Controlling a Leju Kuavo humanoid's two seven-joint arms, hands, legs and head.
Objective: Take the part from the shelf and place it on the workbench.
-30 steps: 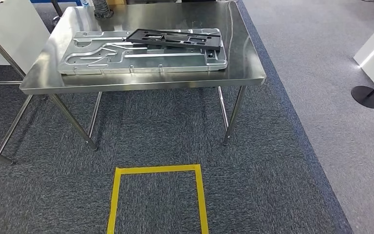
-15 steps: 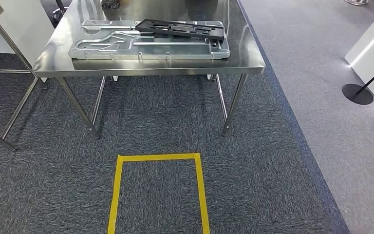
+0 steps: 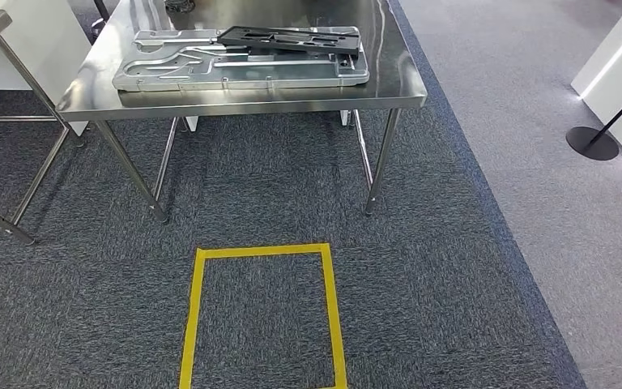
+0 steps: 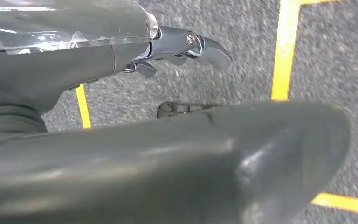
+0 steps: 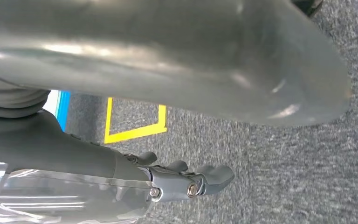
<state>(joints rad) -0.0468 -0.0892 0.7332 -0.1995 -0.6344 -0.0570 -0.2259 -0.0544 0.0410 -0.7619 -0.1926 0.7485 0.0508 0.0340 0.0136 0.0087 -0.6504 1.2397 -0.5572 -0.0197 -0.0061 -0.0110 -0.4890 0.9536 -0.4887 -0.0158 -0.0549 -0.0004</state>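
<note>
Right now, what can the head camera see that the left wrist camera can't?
Head view alone: the steel workbench, a silver plate lying on it with a black part on top, and a black stand base off to the right. Left wrist view alone: the left hand, its thick grey thumb close to the lens and darker fingers apart, holding nothing. Both share the grey carpet and yellow tape.
</note>
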